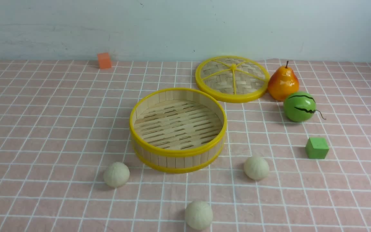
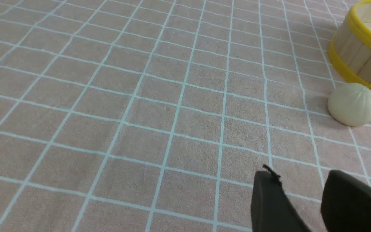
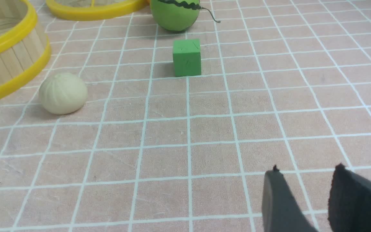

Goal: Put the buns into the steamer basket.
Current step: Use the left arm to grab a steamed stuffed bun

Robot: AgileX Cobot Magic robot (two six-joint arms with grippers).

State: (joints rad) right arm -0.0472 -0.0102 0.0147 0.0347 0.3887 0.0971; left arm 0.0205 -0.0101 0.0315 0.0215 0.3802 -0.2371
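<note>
Starting pick: cream-white pleated round buns (image 1: 116, 174) outside yellow-rimmed bamboo steamer basket (image 1: 178, 154); left gripper (image 2: 304, 199), right gripper (image 3: 314, 199) released; next grasp bun.

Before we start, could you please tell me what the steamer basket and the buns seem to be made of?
Steamer basket: matte pale slats, likely bamboo or wood; glossy yellow rims look plastic. Buns: matte cream surface with faint moulded ridges, probably foam or soft plastic; the look leaves it open.
</note>
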